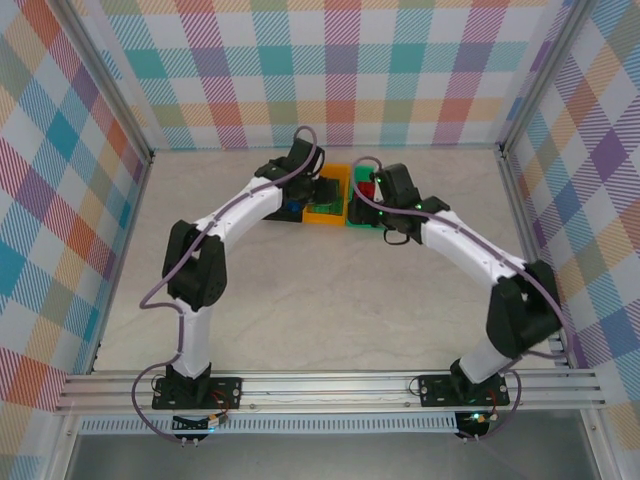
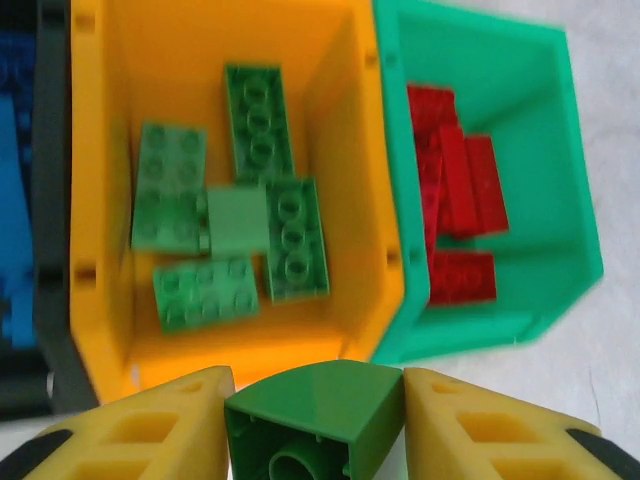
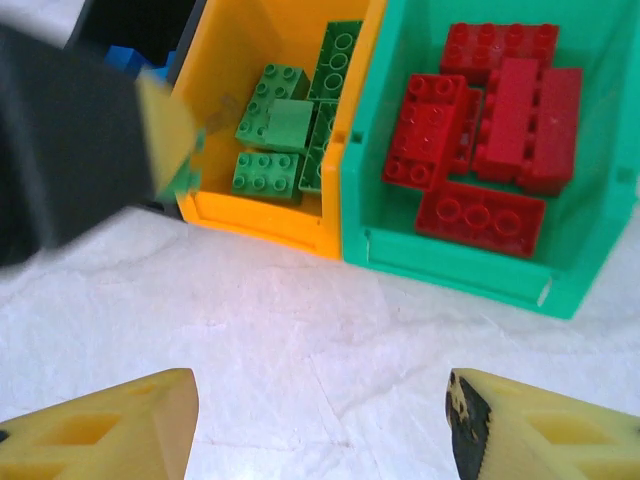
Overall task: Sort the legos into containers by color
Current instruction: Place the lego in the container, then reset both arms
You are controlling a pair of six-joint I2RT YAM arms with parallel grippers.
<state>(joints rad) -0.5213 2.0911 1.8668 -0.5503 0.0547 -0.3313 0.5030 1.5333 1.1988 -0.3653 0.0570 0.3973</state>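
My left gripper [image 2: 315, 405] has its fingers around a green lego [image 2: 320, 415] with a curved top, just in front of the orange-yellow container [image 2: 100, 200]. That container holds several green legos [image 2: 258, 120]. To its right, the green container [image 2: 575, 230] holds several red legos [image 2: 462, 185]. At the far left, the black container [image 2: 50, 180] has blue legos [image 2: 15, 200] in it. My right gripper [image 3: 320, 400] is open with nothing between its fingers. It hangs over bare table in front of the green container [image 3: 450, 262]. From the right wrist, the left gripper [image 3: 170, 140] looks blurred beside the orange-yellow container [image 3: 260, 225].
The three bins stand side by side at the back middle of the pale table [image 1: 330, 290]. Checkered walls [image 1: 340, 70] close off the back and both sides. There is free room on the table in front of the bins.
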